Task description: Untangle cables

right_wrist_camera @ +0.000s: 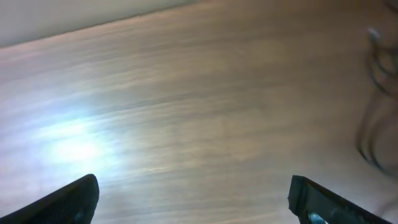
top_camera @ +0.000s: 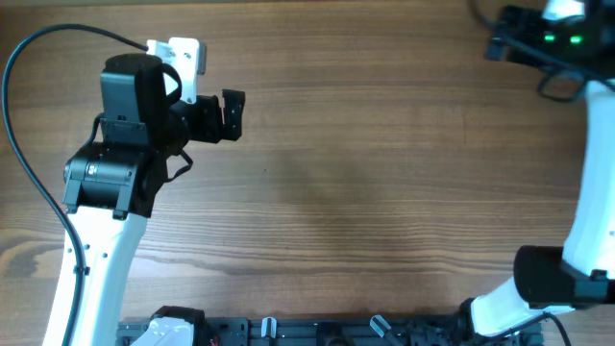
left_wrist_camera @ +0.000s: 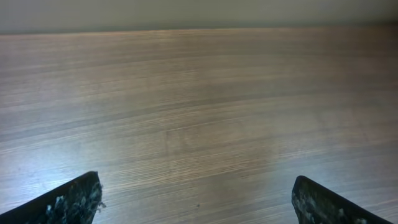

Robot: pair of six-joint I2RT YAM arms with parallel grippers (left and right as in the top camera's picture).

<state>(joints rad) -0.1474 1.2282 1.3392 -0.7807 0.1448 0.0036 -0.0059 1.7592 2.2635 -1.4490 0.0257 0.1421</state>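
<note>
Thin dark cables (right_wrist_camera: 375, 106) show only as blurred loops at the right edge of the right wrist view, off to the right of my right gripper (right_wrist_camera: 194, 182) and apart from it. That gripper is open over bare wood, with nothing between its fingers (right_wrist_camera: 74, 199). In the overhead view a thin dark strand (top_camera: 478, 10) curls at the top edge beside the right arm's wrist (top_camera: 538, 38). My left gripper (top_camera: 234, 113) hangs over the table, left of centre, far from the cables. It is open (left_wrist_camera: 196, 180) and only wood lies between its fingers (left_wrist_camera: 71, 200).
The wooden table (top_camera: 365, 192) fills the view. The left arm's thick black cable (top_camera: 19, 144) arcs along the left edge. The right arm (top_camera: 591, 183) runs up the right edge. A black rail (top_camera: 317, 332) with clips lines the front edge.
</note>
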